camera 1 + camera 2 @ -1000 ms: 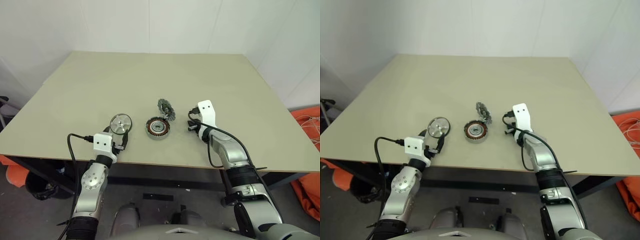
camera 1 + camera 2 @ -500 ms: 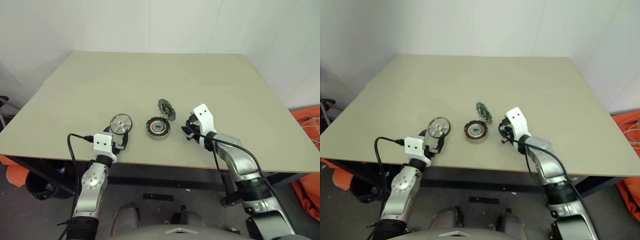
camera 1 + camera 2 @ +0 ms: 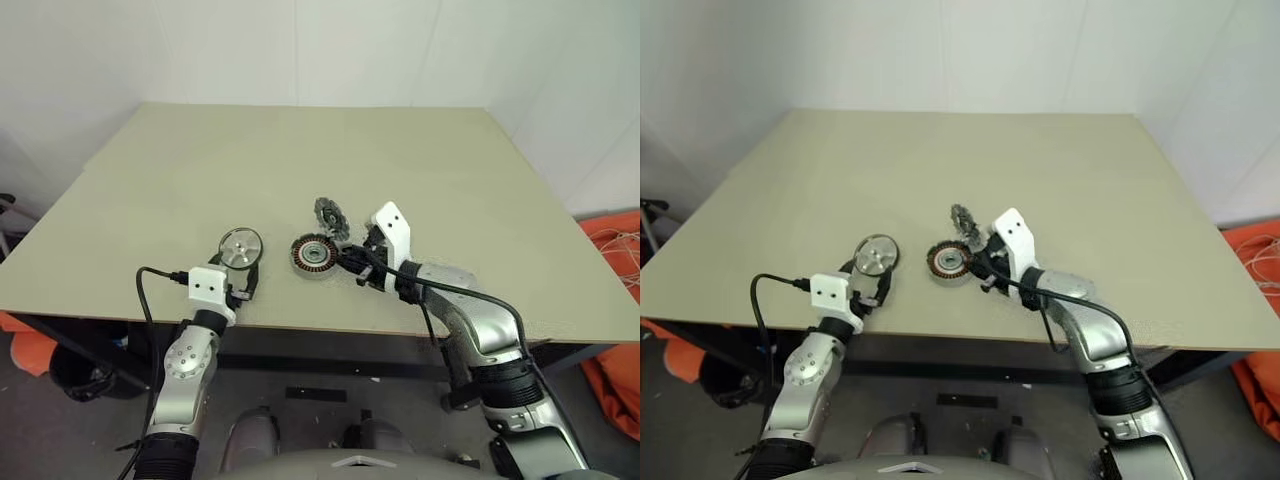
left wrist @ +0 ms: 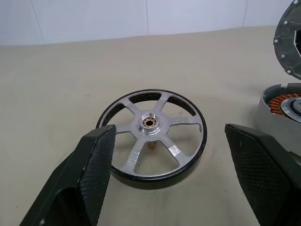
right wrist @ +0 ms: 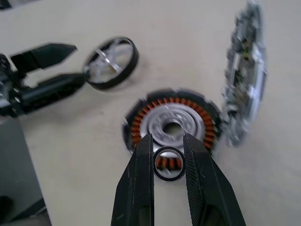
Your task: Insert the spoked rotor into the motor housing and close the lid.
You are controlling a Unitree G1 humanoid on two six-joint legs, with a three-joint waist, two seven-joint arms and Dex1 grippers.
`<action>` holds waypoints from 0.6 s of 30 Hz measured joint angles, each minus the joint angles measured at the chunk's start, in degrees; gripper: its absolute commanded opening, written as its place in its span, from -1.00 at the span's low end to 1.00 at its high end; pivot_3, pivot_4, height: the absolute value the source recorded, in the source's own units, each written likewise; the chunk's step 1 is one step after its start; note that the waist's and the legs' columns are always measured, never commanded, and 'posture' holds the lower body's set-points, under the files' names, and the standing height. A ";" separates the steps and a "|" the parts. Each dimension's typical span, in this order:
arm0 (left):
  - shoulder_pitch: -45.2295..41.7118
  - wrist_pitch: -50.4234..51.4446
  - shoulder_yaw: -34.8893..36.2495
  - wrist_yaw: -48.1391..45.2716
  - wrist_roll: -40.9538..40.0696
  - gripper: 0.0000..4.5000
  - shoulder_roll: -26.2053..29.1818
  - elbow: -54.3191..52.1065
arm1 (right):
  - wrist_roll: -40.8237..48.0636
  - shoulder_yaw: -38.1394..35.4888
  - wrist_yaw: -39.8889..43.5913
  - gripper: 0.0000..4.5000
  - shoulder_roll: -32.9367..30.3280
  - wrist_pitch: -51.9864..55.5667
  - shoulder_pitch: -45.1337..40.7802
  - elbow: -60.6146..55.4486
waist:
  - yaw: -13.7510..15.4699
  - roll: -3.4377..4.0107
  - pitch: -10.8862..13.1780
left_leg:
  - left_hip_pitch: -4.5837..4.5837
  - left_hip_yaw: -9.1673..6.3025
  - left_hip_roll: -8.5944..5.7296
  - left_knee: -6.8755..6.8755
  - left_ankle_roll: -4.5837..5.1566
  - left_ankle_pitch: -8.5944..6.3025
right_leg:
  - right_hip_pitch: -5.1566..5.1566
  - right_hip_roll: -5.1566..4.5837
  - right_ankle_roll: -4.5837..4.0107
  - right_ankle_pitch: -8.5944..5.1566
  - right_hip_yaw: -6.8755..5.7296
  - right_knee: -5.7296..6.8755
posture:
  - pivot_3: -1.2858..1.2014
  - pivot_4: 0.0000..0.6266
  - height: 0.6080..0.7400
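The left arm reaches forward, its left gripper point(image 4: 167, 165) level with jaws spread wide and nothing between them. The right arm bends inward across the front, wrist angled left and slightly down; the right gripper point(image 5: 168, 157) pinches a small thin ring point(image 5: 169, 163).

The two head views look forward and down from above the desk point(image 3: 300, 140), far enough back to take in its whole top with both arms rising from the near edge; they share almost the same scene, slightly shifted sideways. The left wrist view sits low, close behind the left hand point(image 4: 169, 155), facing level across the desk. The right wrist view looks steeply down past the right hand point(image 5: 169, 155), very near, and takes in the left hand's area beyond it
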 measured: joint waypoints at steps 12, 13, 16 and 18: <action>0.04 0.05 0.02 -0.01 -0.08 0.75 -0.05 0.00 | -0.87 0.86 -4.26 -0.74 5.59 -1.13 -3.90 3.97 | -0.14 0.00 0.00 | 0.04 0.00 0.01 0.00 -0.04 0.02 | -0.01 0.01 0.06 -0.03 0.00 0.02 | 0.03 -1.00 1.00; 0.04 0.06 0.02 -0.03 -0.09 0.75 -0.05 0.00 | -0.97 1.31 -4.40 -0.74 5.94 -1.37 -4.10 4.24 | -0.14 0.00 0.00 | 0.04 0.00 0.01 0.00 -0.04 0.02 | -0.01 0.01 0.01 -0.01 0.00 0.02 | 0.03 -1.00 1.00; 0.03 0.34 -0.01 -0.11 -0.11 0.75 -0.05 0.00 | -0.92 2.98 -3.26 -0.74 6.67 -1.42 -4.71 5.81 | -0.12 0.00 0.00 | 0.00 0.00 0.00 0.00 -0.03 0.01 | -0.01 0.00 0.00 0.00 0.00 0.01 | 0.03 -1.00 1.00; 0.04 0.43 0.00 -0.16 -0.12 0.75 -0.04 0.00 | -0.90 3.78 -2.30 -0.74 6.69 -1.41 -4.91 6.19 | -0.09 0.00 0.00 | -0.02 0.00 0.00 0.00 -0.03 0.01 | -0.02 0.00 -0.01 0.01 0.00 0.01 | 0.03 -1.00 1.00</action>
